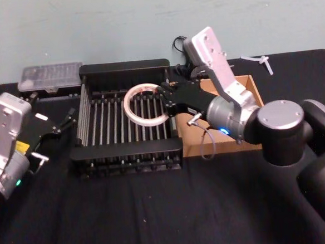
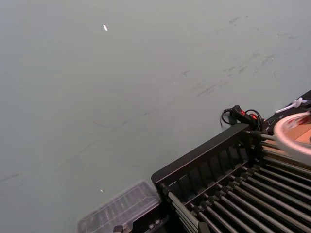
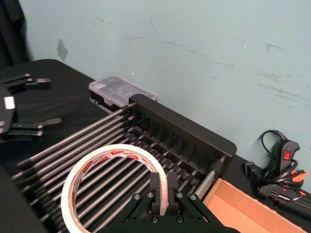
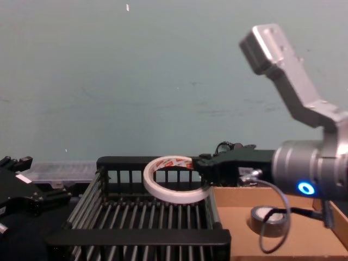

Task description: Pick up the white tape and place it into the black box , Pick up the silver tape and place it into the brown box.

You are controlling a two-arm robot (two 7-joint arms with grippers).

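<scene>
so my right hand (image 3: 163,187) is clenched on the flat white tape roll with red-printed core (image 1: 144,105), held above the black slatted plastic crate (image 1: 123,71), unreleased. the dark grey-silver tape roll (image 4: 270,219) already sits in the shallow brown cardboard box (image 4: 239,198). my left hand (image 1: 67,120) hangs released beside the crate.

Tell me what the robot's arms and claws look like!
Both arms are chunky silver-grey metal. The right arm has a round silver cap on a dark joint, a little blue light, and a thin grey cable looping below it. The left arm has a yellow sticker and a small green light. The right gripper and left gripper are black, with thin flat fingers.
</scene>
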